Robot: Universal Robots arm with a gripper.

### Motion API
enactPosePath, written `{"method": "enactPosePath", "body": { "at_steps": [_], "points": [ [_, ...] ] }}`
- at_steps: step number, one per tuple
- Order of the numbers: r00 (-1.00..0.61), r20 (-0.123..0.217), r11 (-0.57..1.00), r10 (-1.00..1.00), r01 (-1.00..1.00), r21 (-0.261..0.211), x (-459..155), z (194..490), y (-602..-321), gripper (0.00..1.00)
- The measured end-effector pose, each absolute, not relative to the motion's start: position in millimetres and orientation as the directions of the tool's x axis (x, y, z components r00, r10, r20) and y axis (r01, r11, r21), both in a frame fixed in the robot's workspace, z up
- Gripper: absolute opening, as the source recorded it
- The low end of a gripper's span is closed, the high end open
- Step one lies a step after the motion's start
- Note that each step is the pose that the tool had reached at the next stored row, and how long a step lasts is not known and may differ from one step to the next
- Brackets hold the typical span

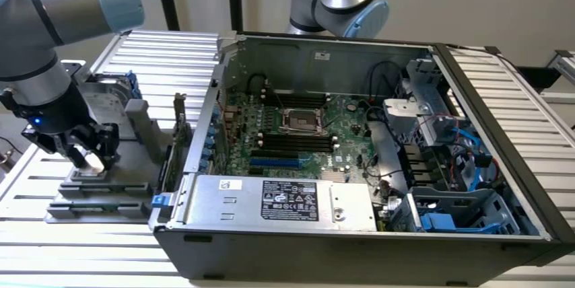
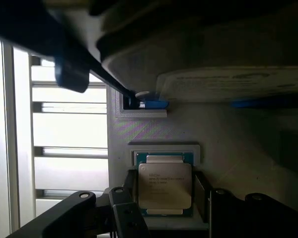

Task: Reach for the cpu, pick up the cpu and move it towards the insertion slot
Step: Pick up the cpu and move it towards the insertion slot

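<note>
The cpu [image 2: 165, 184], a small square chip with a shiny silver top, lies flat in a recess of a grey holder [image 2: 154, 126]. My gripper [image 2: 164, 191] stands over it with one dark finger [image 2: 128, 186] against each side of the chip, shut on it. In the exterior view my gripper [image 1: 83, 160] is low over the grey holder [image 1: 99, 197] at that view's left, outside the computer case. The insertion slot [image 1: 301, 121], a silver-framed square socket with a dark centre, sits on the motherboard inside the open case, well away from my gripper.
The open computer case [image 1: 359, 234] holds a power supply [image 1: 287, 200], long black memory slots [image 1: 295, 143] and cables. A silver hard drive with blue rails [image 1: 110, 91] stands on the holder behind my gripper. A second arm [image 1: 346, 5] hangs behind the case.
</note>
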State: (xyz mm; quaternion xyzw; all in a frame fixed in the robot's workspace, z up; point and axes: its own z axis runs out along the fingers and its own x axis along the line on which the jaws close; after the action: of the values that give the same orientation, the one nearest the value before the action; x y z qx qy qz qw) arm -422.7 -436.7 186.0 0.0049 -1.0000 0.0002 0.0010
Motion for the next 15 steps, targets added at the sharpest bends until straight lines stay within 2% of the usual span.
{"method": "enactPosePath", "body": {
  "at_steps": [8,15],
  "points": [
    [-1.0,0.002,1.0,0.001,0.001,-0.001,-423,194,-437,0.55],
    [-1.0,0.003,1.0,0.009,0.009,-0.001,-423,217,-437,0.55]
  ]
}}
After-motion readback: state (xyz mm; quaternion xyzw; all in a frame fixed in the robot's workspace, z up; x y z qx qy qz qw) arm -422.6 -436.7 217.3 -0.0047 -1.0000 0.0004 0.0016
